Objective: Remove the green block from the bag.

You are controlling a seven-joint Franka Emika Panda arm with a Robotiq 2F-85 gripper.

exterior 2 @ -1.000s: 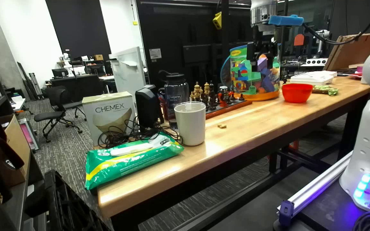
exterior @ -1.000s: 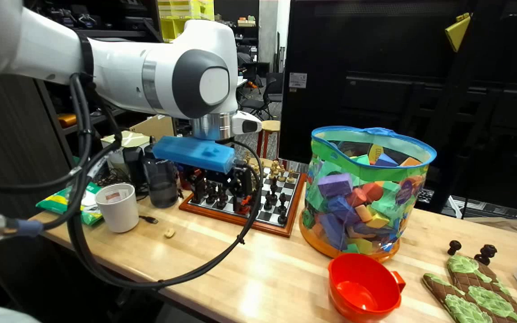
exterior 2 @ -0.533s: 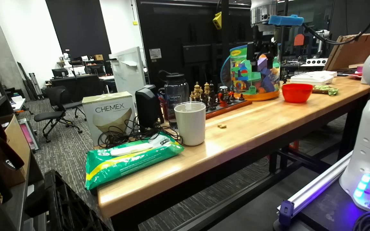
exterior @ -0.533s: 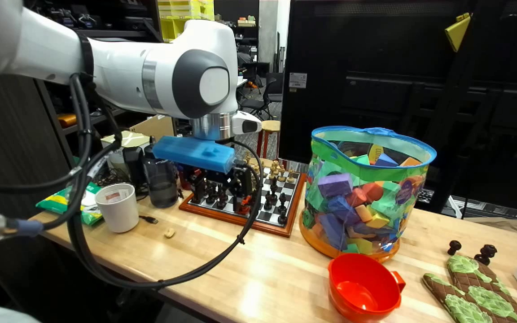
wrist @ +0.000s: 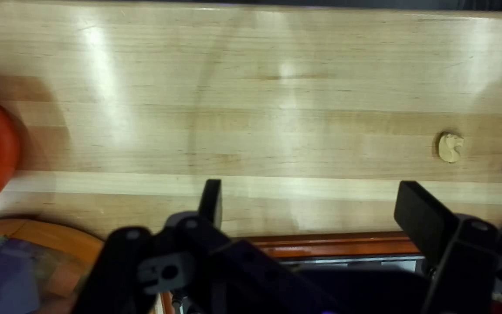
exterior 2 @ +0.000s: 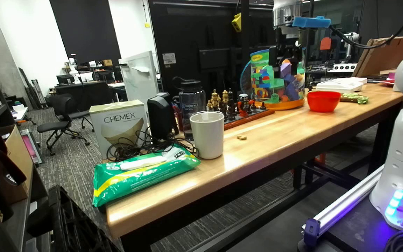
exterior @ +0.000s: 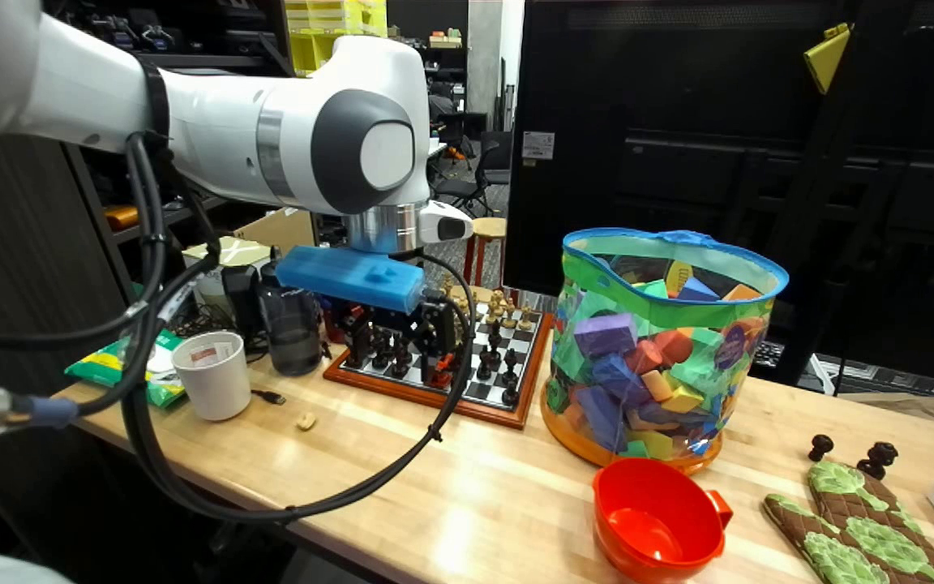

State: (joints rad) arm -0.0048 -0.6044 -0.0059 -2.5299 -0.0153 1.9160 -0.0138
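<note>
Pincer (wrist: 310, 196) being held wide apart, nothing gripped; green block (exterior: 652, 288) (prob. the one meant) being held in bag (exterior: 682, 315).
In an ext. view, pincer's being seen L of ctr, bag w/ block R of ctr, gap between; block's long axis isn't being shown clearly. A move to frame right, up & over, is prob. being called for.

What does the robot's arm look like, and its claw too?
The arm is smooth, white and rounded, with a dark grey cap around a pale oval, and a shiny silver wrist. Thick black cables run beside it. A bright blue, boxy piece sits above the claw, which is black with two straight, blocky fingers. The white base has glowing blue lights.
</note>
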